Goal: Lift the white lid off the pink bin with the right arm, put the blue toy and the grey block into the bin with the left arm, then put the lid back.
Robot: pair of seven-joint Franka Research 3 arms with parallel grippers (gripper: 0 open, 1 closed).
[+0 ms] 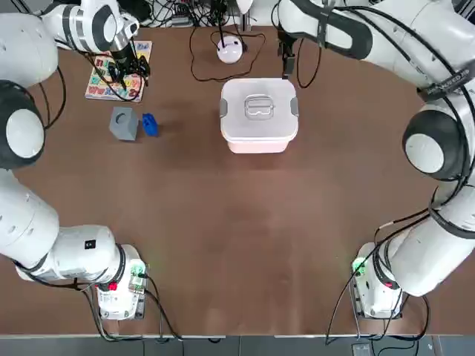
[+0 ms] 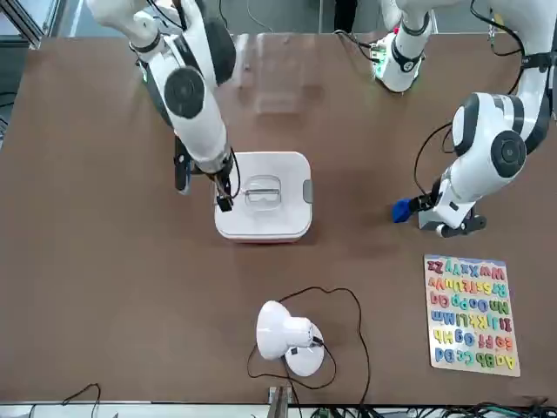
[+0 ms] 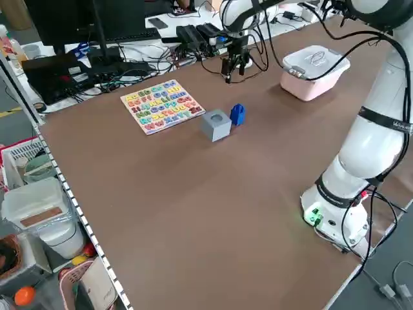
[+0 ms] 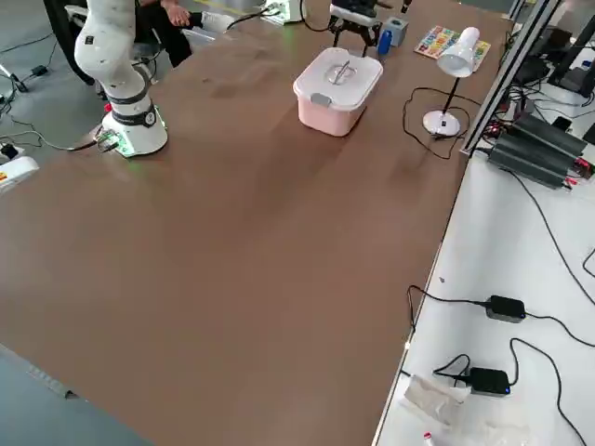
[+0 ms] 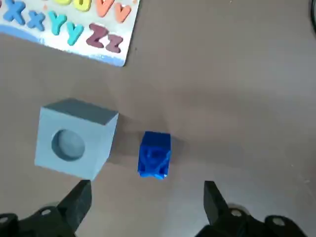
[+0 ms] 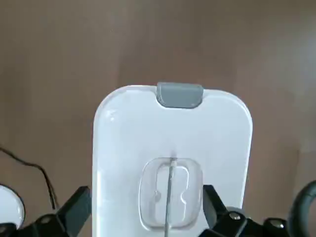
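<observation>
The white lid (image 1: 259,107) sits shut on the pink bin (image 1: 260,142) at the table's far middle. My right gripper (image 1: 286,63) hangs open above the lid's far edge; in the right wrist view its fingers (image 6: 79,210) straddle the recessed handle (image 6: 172,192) from above, without touching it. The grey block (image 1: 124,123) and the blue toy (image 1: 150,124) lie side by side at the far left. My left gripper (image 5: 145,197) hovers open over them, closest to the blue toy (image 5: 155,154), and holds nothing.
A colourful alphabet puzzle board (image 2: 470,313) lies beyond the block, at the far left. A small round white device (image 1: 230,50) with a looping black cable stands behind the bin. The arm bases (image 1: 119,285) stand at the near corners.
</observation>
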